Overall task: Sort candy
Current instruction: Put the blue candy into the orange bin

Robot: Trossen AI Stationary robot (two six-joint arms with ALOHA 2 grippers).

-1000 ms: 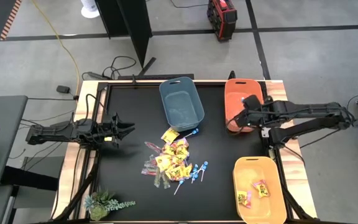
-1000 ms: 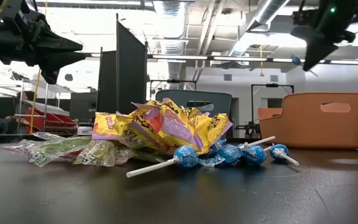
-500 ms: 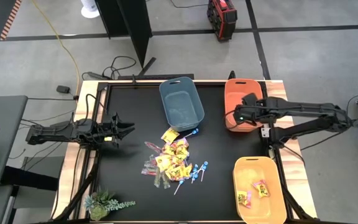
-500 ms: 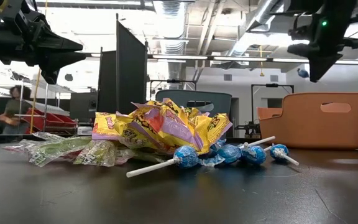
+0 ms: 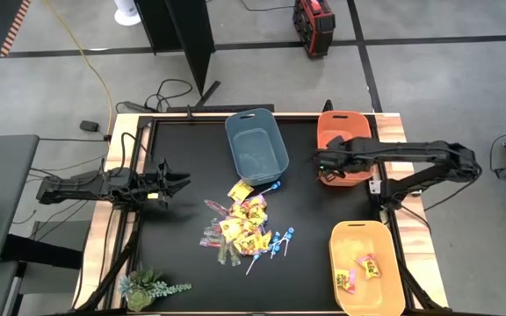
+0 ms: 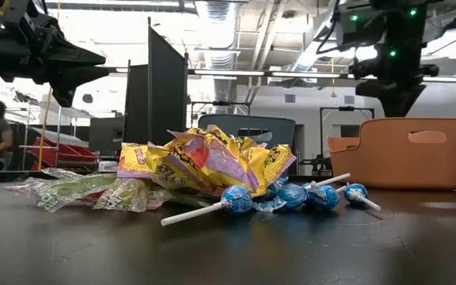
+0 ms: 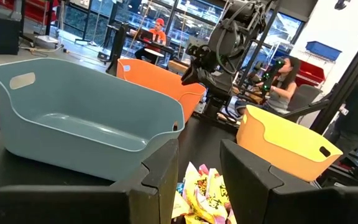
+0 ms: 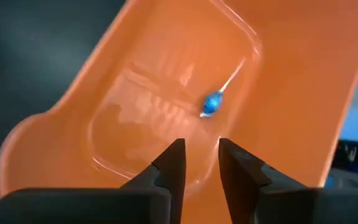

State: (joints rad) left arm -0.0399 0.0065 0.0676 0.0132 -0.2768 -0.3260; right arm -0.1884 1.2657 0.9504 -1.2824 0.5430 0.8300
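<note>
One lollipop (image 8: 212, 104) lies in the orange bin (image 8: 303, 87) below the right gripper (image 8: 196, 154), seemingly narrowly parted and empty.

Lollipop (image 8: 212, 103) in bin (image 8: 303, 93)

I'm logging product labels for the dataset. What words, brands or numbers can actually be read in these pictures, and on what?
None can be read.
Yellow packets: red and purple print shows in the low view, but the letters are too crumpled and blurred to make out.
Green-tinted clear wrappers: some print, too faint to read.
Blue lollipops: no legible text on the wrappers.
Blue-grey bin, orange bin, yellow bin: no labels visible.
</note>
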